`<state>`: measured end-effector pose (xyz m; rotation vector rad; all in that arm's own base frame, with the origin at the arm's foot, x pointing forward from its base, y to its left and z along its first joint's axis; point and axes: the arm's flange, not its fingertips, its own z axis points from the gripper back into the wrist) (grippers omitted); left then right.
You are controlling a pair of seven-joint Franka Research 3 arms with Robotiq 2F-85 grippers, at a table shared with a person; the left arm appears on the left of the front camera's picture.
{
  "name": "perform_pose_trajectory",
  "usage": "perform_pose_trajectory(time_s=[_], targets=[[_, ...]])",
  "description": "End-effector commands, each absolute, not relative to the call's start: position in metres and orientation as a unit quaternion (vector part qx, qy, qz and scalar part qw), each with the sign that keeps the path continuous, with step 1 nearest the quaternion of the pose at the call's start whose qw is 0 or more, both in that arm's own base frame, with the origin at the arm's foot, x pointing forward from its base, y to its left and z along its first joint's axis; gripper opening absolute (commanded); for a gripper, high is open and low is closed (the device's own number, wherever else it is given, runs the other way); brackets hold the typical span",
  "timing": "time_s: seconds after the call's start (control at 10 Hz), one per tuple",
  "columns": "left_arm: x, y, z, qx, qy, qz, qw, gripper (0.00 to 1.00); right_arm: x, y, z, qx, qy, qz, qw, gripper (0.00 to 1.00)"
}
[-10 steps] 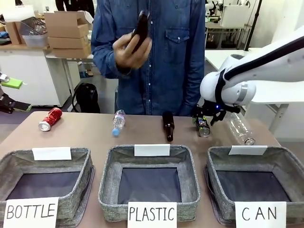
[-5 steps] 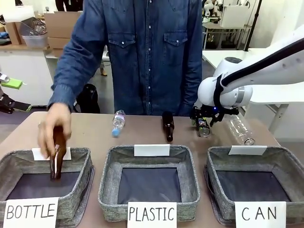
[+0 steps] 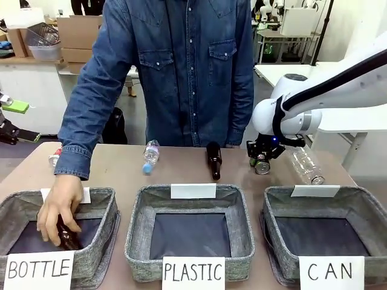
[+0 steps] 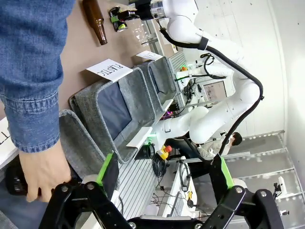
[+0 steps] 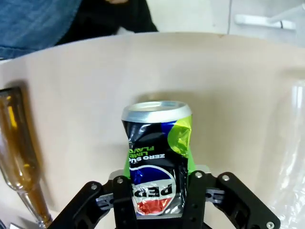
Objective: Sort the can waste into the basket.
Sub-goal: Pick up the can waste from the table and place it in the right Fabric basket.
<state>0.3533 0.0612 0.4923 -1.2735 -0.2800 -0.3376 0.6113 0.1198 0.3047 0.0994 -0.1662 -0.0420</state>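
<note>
Grey cloth baskets stood in a row closest to me. The BOTTLE basket (image 3: 101,202) was on my left, the PLASTIC basket (image 3: 243,208) was in the middle, and the CAN basket (image 3: 370,202) was on my right. The CAN basket showed its dark bottom and had a white sign (image 3: 331,272) on the front. A person's hand (image 3: 57,208) was down inside the BOTTLE basket, wrapped around a brown bottle (image 3: 68,237).

My left gripper (image 4: 165,174) hung by that same basket. Its two green-tipped fingers were spread wide apart.

Past the baskets, on the brown table (image 3: 121,172), my right gripper (image 3: 262,157) was pinching the black can (image 5: 157,157). Its fingers pressed on both sides of the can. The can was dented and had a blue, red and white logo. Its silver end pointed away from my wrist. It was just behind the CAN basket, a little to the left of it. I could not tell if the can was touching the table or was a bit above it.

Beside the can, a big clear bottle (image 3: 305,164) lay on my right and another brown bottle (image 3: 213,160) lay on my left. A small clear bottle with a blue cap (image 3: 150,154) lay farther left.

Far on my left, the red can (image 3: 54,158) peeked out from behind the person's blue sleeve (image 3: 91,109). The person stood at the far side of the table and leaned over it.
</note>
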Motion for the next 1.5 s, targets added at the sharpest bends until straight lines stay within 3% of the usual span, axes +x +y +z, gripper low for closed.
perform_pose_trajectory(time_s=[0.0,0.4,0.5,0.8,1.1,1.2,1.4], targets=[[0.355,0.06,0.495,-0.597,-0.14,-0.163,0.773,1.0,0.614,0.12,0.31,0.053,-0.074,-0.023,0.996,0.0],[0.355,0.06,0.495,-0.597,-0.14,-0.163,0.773,1.0,0.609,0.114,0.319,0.079,-0.063,-0.008,0.995,0.0],[0.355,0.06,0.495,-0.597,-0.14,-0.163,0.773,1.0,0.596,0.106,0.344,0.099,-0.057,0.013,0.993,0.0],[0.355,0.06,0.495,-0.597,-0.14,-0.163,0.773,1.0,0.494,0.046,0.456,0.146,0.013,0.127,0.981,0.0],[0.355,0.06,0.495,-0.597,-0.14,-0.163,0.773,1.0,0.371,0.001,0.491,0.134,-0.004,0.301,0.944,0.0],[0.355,0.06,0.495,-0.597,-0.14,-0.163,0.773,1.0,0.341,-0.012,0.488,0.144,-0.009,0.38,0.913,0.0],[0.355,0.06,0.495,-0.597,-0.14,-0.163,0.773,1.0,0.303,-0.027,0.484,0.238,-0.012,0.534,0.811,0.0]])
